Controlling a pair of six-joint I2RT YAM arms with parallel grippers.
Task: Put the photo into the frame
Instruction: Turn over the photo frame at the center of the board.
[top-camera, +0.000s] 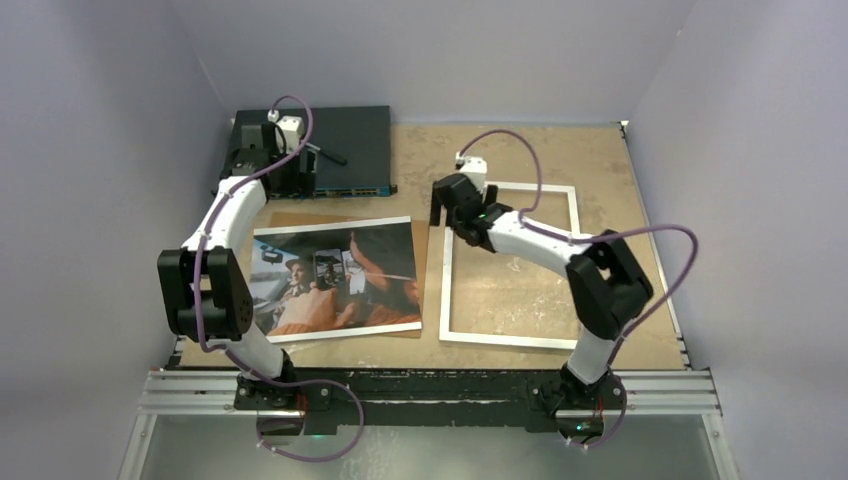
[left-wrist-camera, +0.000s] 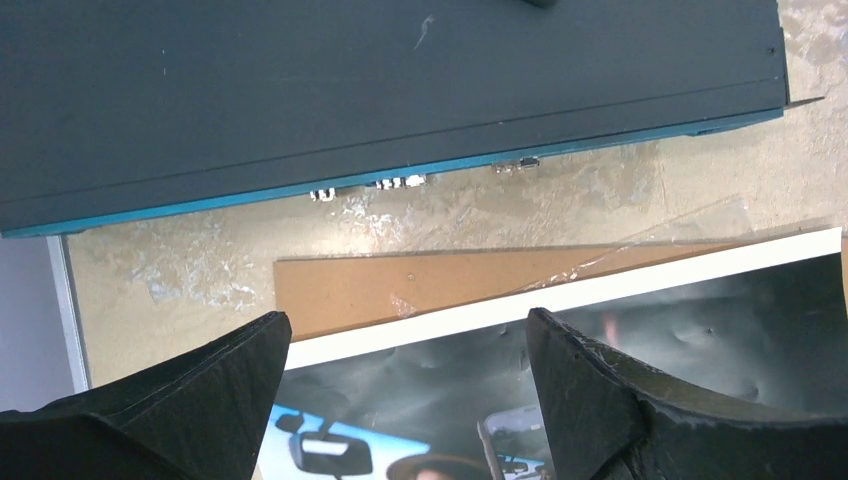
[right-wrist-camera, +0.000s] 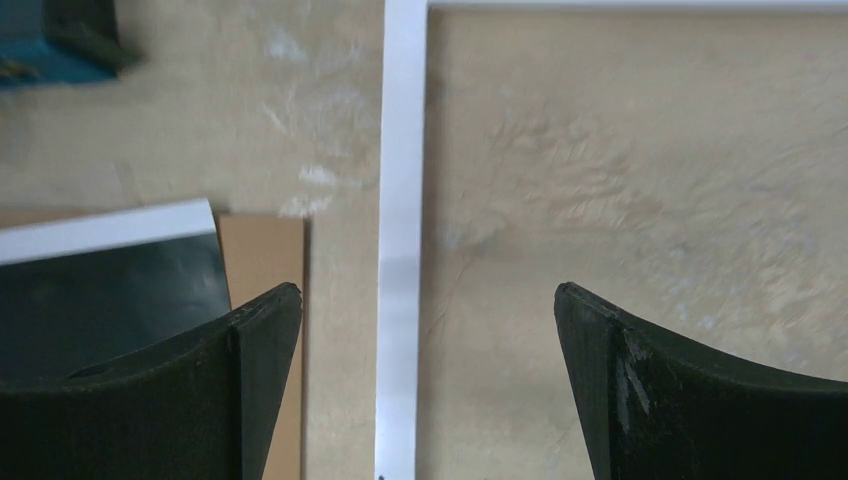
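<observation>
The photo (top-camera: 335, 280) lies face up at centre left, white border round a dark, reddish image of figures. It rests on a brown backing board (top-camera: 300, 217). The white frame (top-camera: 445, 290) lies flat to its right, with the table showing through it. My left gripper (top-camera: 285, 185) is open above the photo's far edge. In the left wrist view the gripper (left-wrist-camera: 405, 320) spans the photo's white border (left-wrist-camera: 600, 290), with nothing held. My right gripper (top-camera: 450, 220) is open above the frame's far left corner. In the right wrist view the gripper (right-wrist-camera: 428, 290) straddles the frame's left rail (right-wrist-camera: 402, 200).
A flat black box (top-camera: 345, 145) with a teal front edge (left-wrist-camera: 400, 180) stands at the back left, just behind my left gripper. A clear film edge (left-wrist-camera: 700, 225) lies over the board (left-wrist-camera: 400, 285). The board (right-wrist-camera: 265, 250) and the photo corner (right-wrist-camera: 110, 290) lie left of the rail.
</observation>
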